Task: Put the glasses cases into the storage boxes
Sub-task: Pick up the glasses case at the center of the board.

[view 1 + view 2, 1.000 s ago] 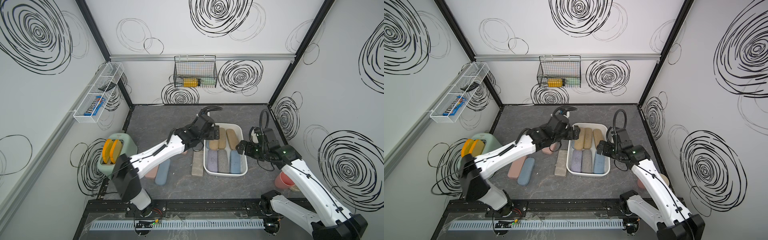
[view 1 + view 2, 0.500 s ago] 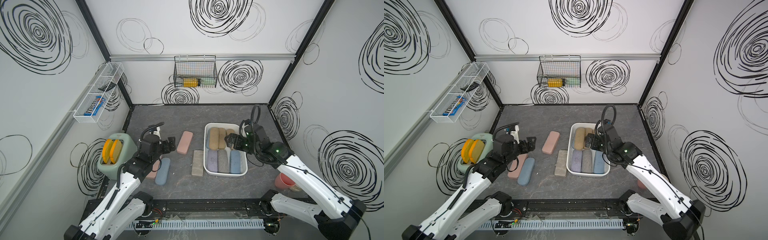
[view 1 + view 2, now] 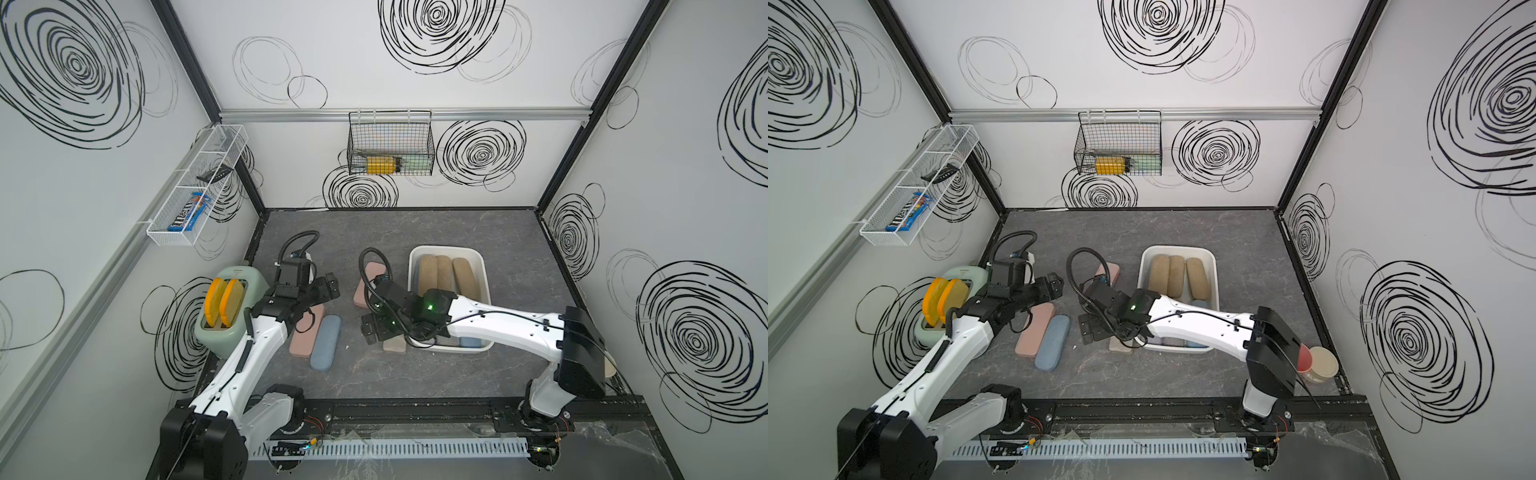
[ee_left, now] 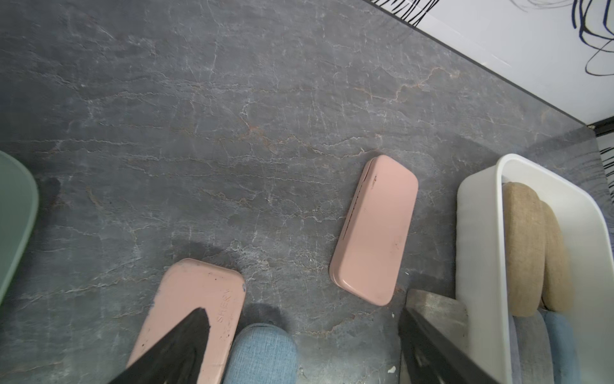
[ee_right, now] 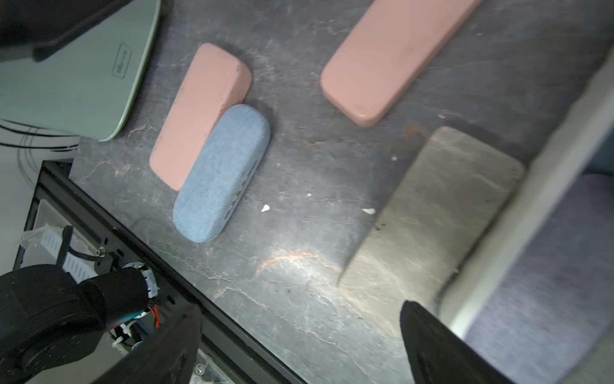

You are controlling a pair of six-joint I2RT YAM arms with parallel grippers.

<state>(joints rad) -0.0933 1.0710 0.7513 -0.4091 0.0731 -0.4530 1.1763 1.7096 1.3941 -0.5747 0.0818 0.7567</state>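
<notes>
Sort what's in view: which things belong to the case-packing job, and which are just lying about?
Job: bin; tan cases in it; blue case; pink case beside it; lone pink case; grey case by the bin.
Lying about: toaster; toast slices; wire basket; wall rack; cups.

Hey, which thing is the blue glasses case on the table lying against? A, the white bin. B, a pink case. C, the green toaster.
B: the blue case lies side by side against a pink case, well apart from the white bin and the green toaster.
</notes>
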